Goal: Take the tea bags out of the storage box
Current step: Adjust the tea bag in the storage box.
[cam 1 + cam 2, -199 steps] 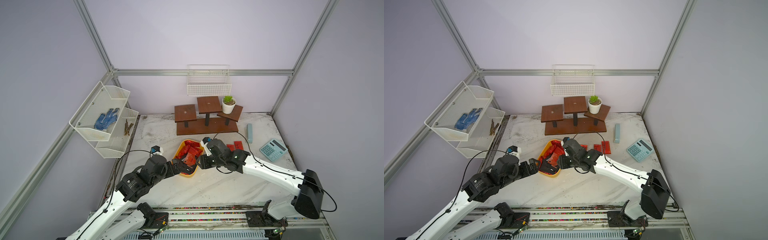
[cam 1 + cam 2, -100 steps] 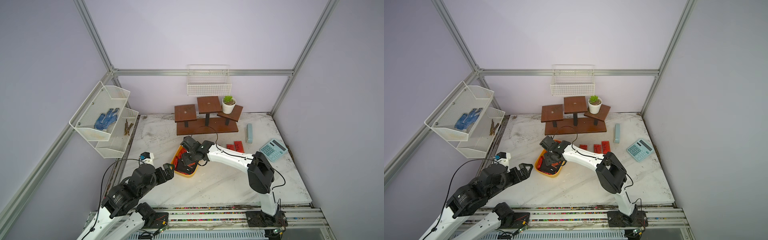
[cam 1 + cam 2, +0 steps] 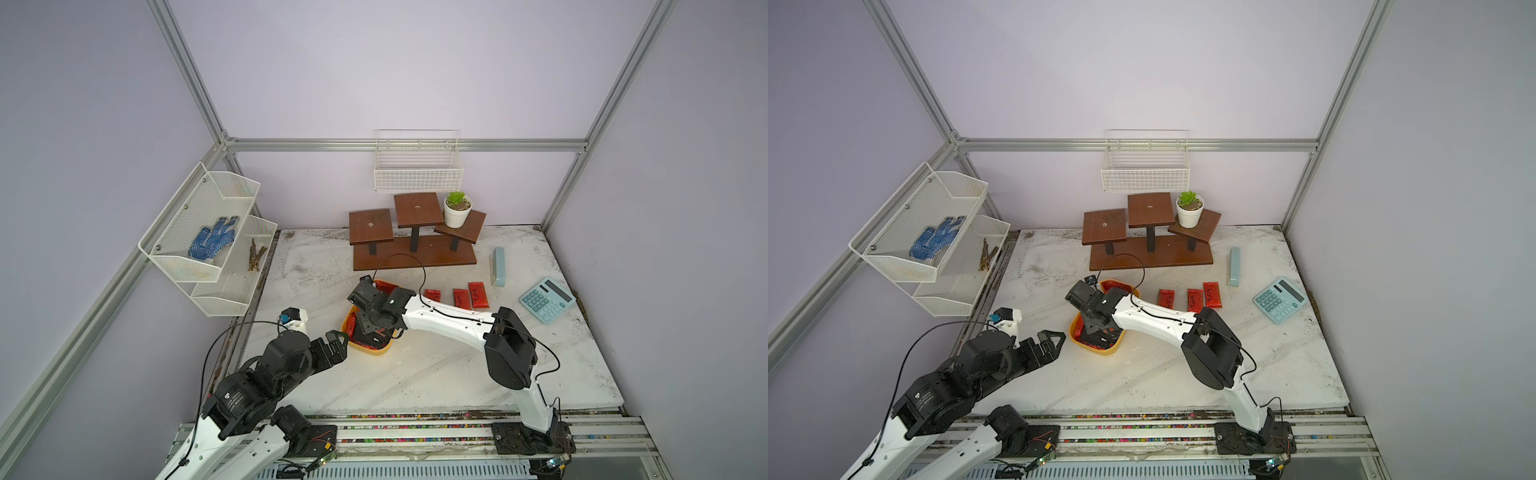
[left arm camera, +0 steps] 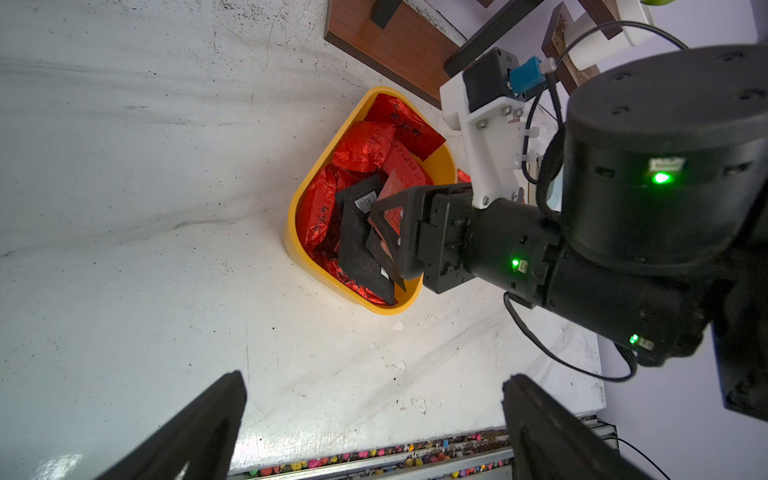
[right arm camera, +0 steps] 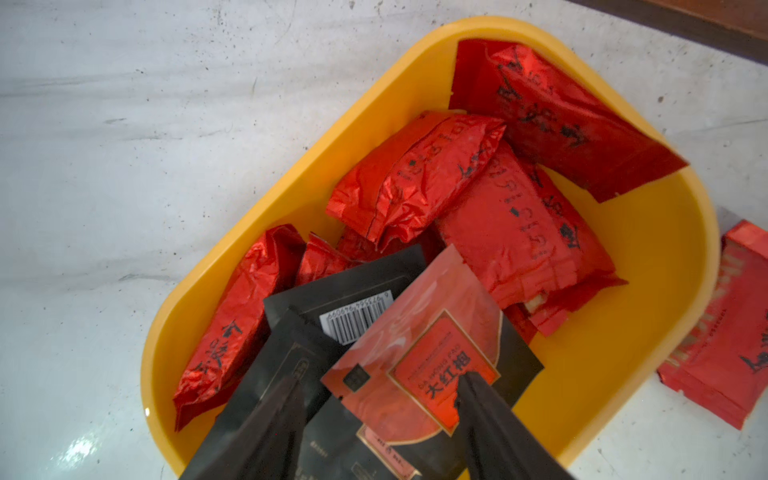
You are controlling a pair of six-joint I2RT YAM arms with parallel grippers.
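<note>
The storage box (image 3: 376, 352) is sitting on the table (image 3: 436, 374), in front of the wooden stand (image 3: 415, 257). The tea bags (image 5: 415, 183) are lying heaped inside it, while three red ones (image 3: 461, 298) are lying outside on the table nearby. The right gripper (image 5: 380, 386) is hanging over the box, jaws parted, tips straddling a flat red-labelled sachet (image 5: 415, 324). The left gripper (image 4: 374, 378) is hovering near the box, spread wide and holding nothing.
</note>
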